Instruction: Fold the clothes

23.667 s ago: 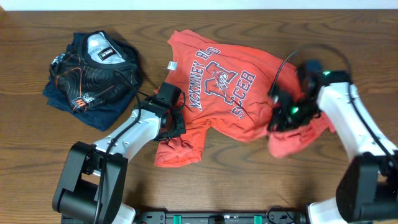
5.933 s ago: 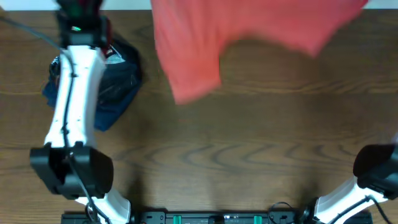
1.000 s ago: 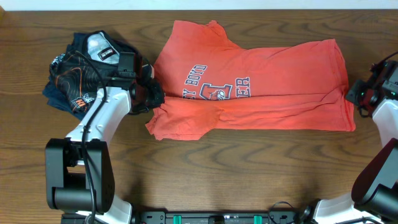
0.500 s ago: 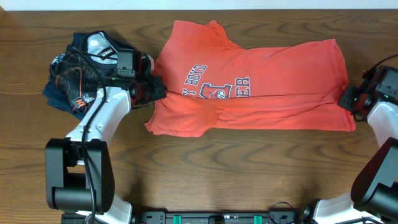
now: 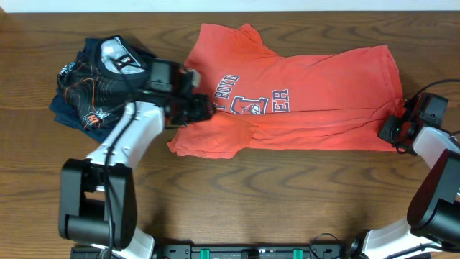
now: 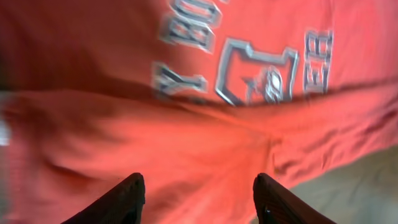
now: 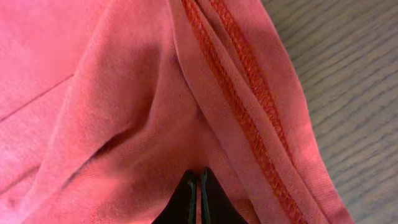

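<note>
left arm [image 5: 138, 133]: white shell links, black joint housings.
cable [image 5: 109, 155]: thin, black, ran along the left arm's white link.
left gripper [image 5: 195, 108]: black and blocky; its fingers [image 6: 121, 200] were dark, rounded, matte.
right arm [image 5: 435, 142]: white link, black wrist block beside the t-shirt [image 5: 316, 93].
right gripper [image 7: 199, 190]: two slim dark tips.
bases [image 5: 90, 208]: black rounded housings, nearer than the t-shirt.

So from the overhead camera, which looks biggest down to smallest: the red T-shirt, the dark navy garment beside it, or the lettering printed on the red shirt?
1. red T-shirt, spread out across the table.
2. dark navy garment, bunched in a heap.
3. chest lettering, clearly the smallest.
</note>
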